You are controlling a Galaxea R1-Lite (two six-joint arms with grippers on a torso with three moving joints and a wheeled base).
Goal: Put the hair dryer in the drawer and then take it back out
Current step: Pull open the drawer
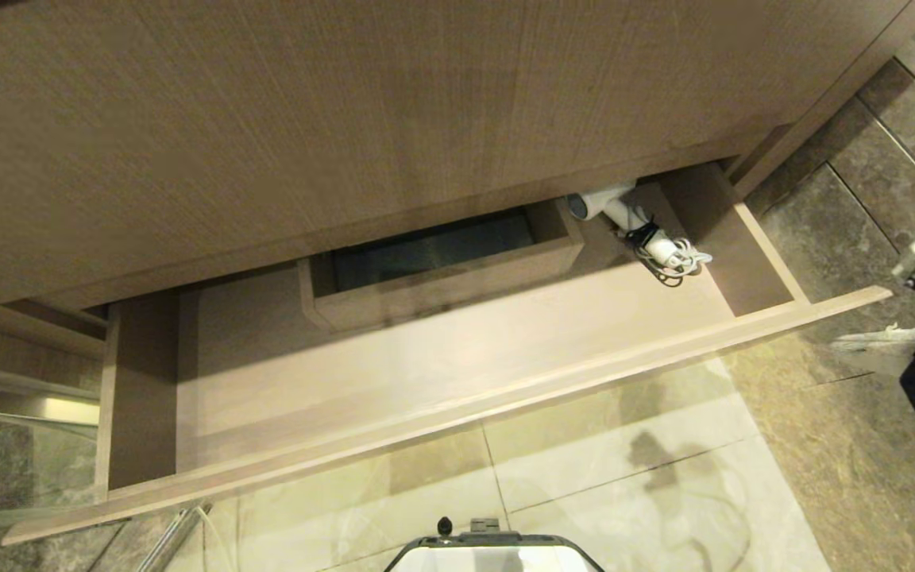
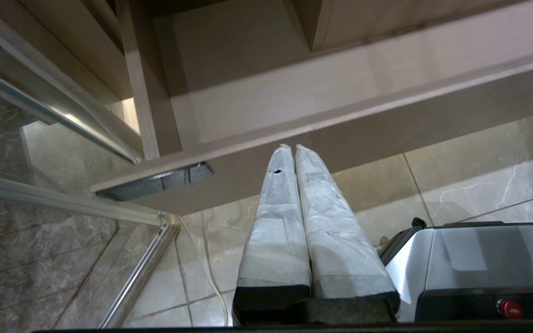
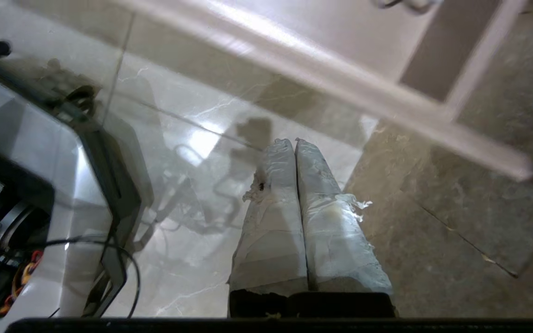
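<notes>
With the drawer (image 1: 457, 413) pulled open, hair dryer (image 1: 624, 213) lying in its back right corner, barrel half hidden under the cabinet front (image 1: 346, 119). Both grippers pressed together, empty: left gripper (image 2: 293, 148), right gripper (image 3: 292, 142).

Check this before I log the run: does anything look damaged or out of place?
The white wrapping on the right gripper is torn and frayed, with a small hole. The white hair dryer lies in the open light-wood drawer, half under the cabinet edge.
</notes>
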